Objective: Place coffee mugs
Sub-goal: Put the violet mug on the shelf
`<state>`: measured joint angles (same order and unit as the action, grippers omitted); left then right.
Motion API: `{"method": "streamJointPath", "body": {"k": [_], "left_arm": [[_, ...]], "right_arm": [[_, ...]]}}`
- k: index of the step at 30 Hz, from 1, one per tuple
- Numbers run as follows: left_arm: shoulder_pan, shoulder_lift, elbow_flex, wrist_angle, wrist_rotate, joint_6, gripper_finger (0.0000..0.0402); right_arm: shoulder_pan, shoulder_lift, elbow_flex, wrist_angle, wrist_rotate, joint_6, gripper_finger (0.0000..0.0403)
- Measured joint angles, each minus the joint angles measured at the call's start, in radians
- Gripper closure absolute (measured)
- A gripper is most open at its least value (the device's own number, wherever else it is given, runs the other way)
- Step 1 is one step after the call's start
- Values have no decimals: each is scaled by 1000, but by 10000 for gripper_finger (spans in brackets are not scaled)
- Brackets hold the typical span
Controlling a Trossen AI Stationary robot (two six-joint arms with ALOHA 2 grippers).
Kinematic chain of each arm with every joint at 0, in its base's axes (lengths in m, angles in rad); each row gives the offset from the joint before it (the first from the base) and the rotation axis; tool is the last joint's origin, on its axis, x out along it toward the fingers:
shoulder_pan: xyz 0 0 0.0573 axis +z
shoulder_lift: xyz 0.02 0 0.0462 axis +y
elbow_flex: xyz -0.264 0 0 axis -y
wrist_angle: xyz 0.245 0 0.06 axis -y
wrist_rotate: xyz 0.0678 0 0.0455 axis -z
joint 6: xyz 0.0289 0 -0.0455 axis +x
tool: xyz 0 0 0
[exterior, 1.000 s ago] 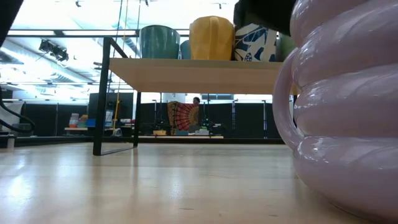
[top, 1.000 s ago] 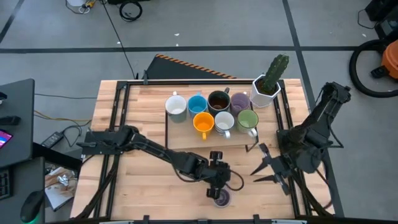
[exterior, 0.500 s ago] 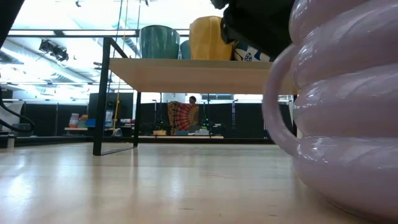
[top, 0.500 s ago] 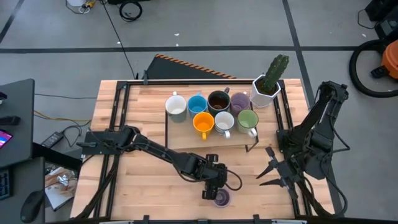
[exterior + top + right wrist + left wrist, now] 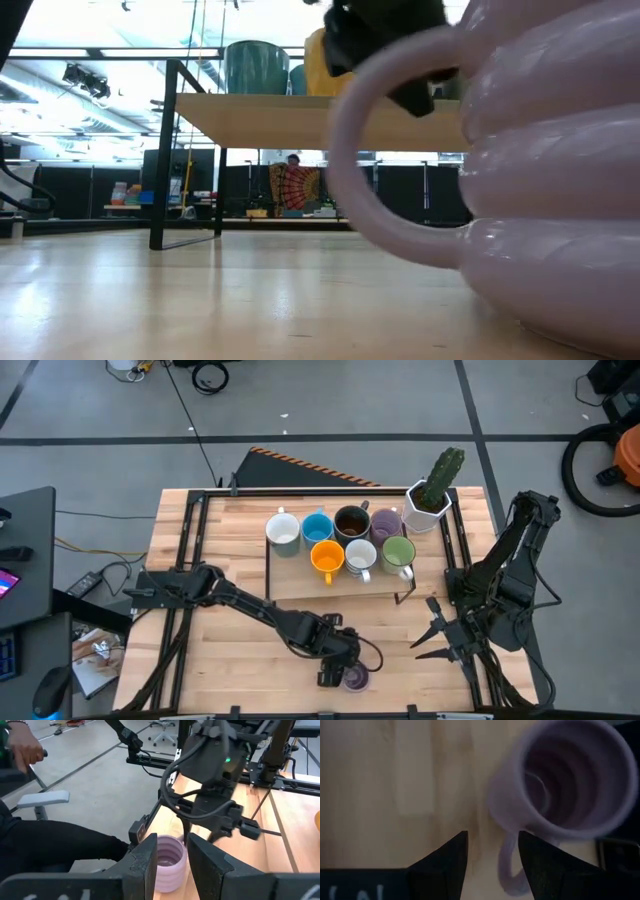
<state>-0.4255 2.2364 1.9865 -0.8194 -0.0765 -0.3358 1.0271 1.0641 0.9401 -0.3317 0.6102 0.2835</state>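
Left gripper (image 5: 338,676): at the near edge of the light wooden tabletop (image 5: 230,560), hanging just beside the ribbed lilac ceramic mug (image 5: 356,678); its dark fingers (image 5: 445,865) stand spread, a clear gap between them, pinching nothing.
Ribbed lilac mug: upright on the tabletop at the near edge, apart from the other mugs; in the left wrist view its handle (image 5: 507,865) points toward the gap between the fingers, beside one fingertip, and I cannot tell whether they touch.
Right gripper (image 5: 432,639): waiting over the right side of the tabletop, well apart from the lilac mug; fingers (image 5: 145,865) parted and empty.
Raised wooden shelf (image 5: 300,582): stands mid-tabletop on thin black legs and carries seven mugs in two rows.
Back row: white-grey mug (image 5: 283,530), blue mug (image 5: 317,527), dark brown mug (image 5: 351,522), purple mug (image 5: 386,524).
Front row: orange mug (image 5: 327,558), white mug (image 5: 360,556), green mug (image 5: 398,553), each close against its neighbour.
White hexagonal pot with a green cactus (image 5: 430,500): at the far right corner of the tabletop, just beside the purple mug.
Person (image 5: 30,837): seated beyond the tabletop's edge, dark trousers showing in the right wrist view.
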Motion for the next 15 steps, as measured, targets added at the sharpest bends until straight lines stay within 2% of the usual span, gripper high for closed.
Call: {"method": "streamJointPath", "body": {"k": [6,9,15], "left_arm": [[-31,0,0,-103,35,-62,222],[-48,0,0,-90,72,-86,222],[-82,0,19,-94,81,-174,222]], "right_arm": [[1,0,0,0,0,2,290],[1,0,0,0,0,2,290],[1,0,0,0,-1,2,290]]}}
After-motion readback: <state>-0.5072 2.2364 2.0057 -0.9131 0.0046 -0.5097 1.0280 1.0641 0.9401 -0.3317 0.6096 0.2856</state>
